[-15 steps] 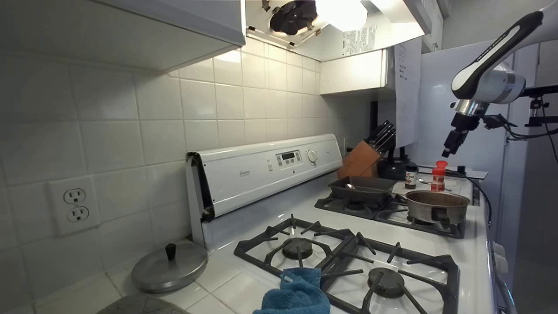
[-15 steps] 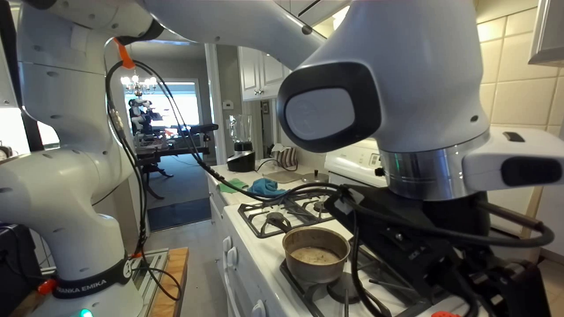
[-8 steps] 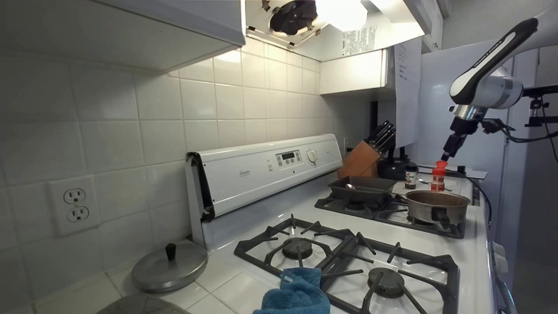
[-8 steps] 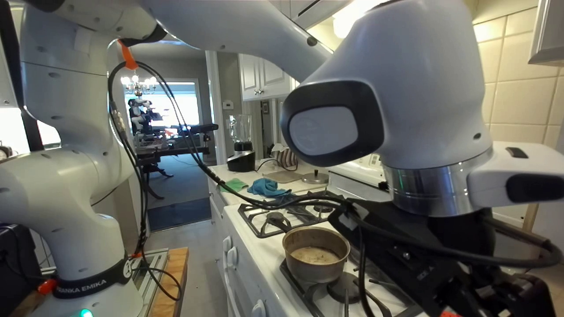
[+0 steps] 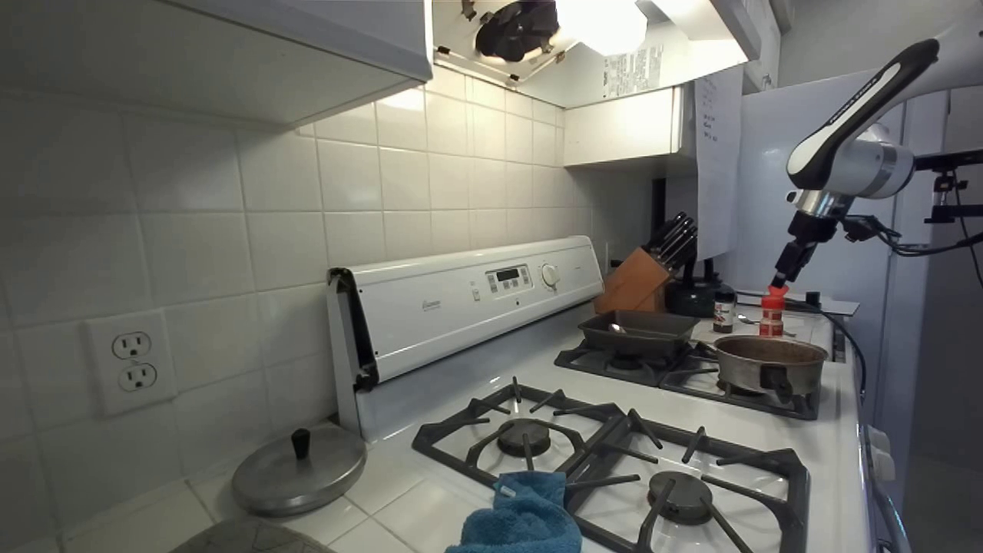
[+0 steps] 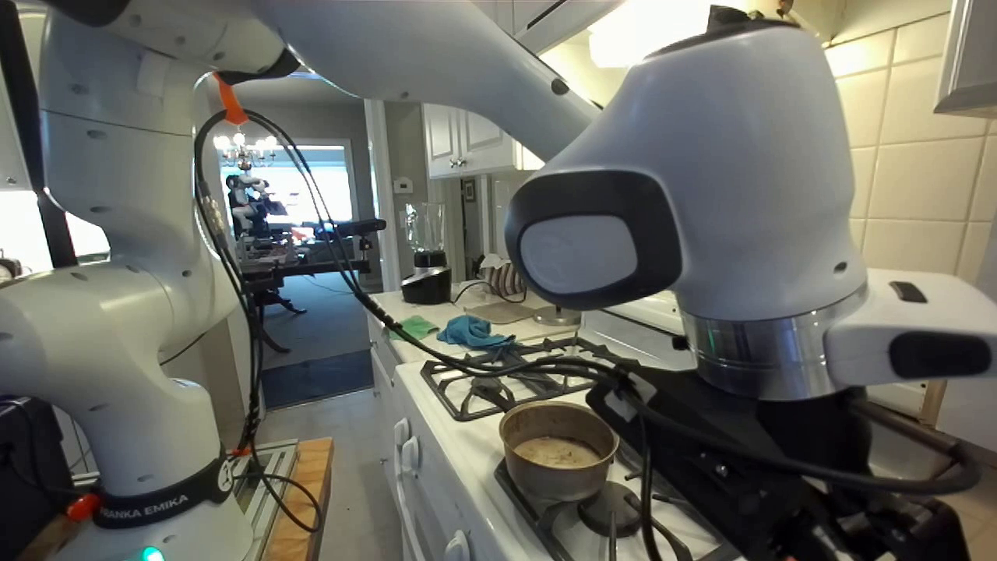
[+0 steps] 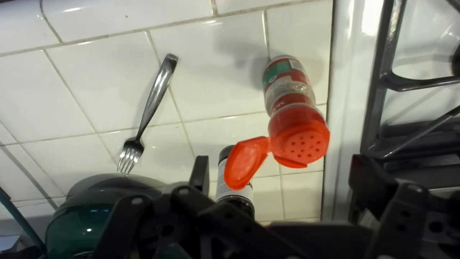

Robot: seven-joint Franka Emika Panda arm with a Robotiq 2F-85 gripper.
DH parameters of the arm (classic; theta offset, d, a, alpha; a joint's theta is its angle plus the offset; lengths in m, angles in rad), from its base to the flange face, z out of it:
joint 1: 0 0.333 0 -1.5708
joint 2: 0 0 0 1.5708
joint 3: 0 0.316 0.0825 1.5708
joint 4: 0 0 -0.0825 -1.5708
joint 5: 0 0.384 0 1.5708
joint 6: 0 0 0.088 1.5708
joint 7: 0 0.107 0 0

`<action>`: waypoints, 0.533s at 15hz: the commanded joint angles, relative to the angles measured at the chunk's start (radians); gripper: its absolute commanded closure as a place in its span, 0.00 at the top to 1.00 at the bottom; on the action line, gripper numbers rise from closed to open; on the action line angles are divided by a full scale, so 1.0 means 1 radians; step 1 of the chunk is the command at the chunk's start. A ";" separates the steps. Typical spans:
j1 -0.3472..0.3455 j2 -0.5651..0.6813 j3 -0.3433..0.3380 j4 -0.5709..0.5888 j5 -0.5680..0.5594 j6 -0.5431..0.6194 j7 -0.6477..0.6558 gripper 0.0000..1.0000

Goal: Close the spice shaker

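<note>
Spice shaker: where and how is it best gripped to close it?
Probably across the red cap and its open lid together, from above: the shaker stands upright, and the lid juts from the cap's edge toward one side of the open gripper, so squeezing may fold it over.

Exterior views across stove from opposite ends, wrist view downward

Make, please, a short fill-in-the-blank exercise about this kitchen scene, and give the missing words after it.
The shaker stands with its lid not shut but ____.
The gripper, jaws spread, holds ____.
A green cloth lies beside a towel coloured ____.
The wall outlet has ____ sockets.
Missing words: open; nothing; blue; two.
</note>
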 commanded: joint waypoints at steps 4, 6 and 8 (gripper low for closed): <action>-0.036 0.042 0.036 0.046 0.051 0.006 -0.049 1.00; -0.041 0.047 0.042 0.052 0.057 0.003 -0.053 1.00; -0.045 0.050 0.049 0.059 0.067 -0.001 -0.061 1.00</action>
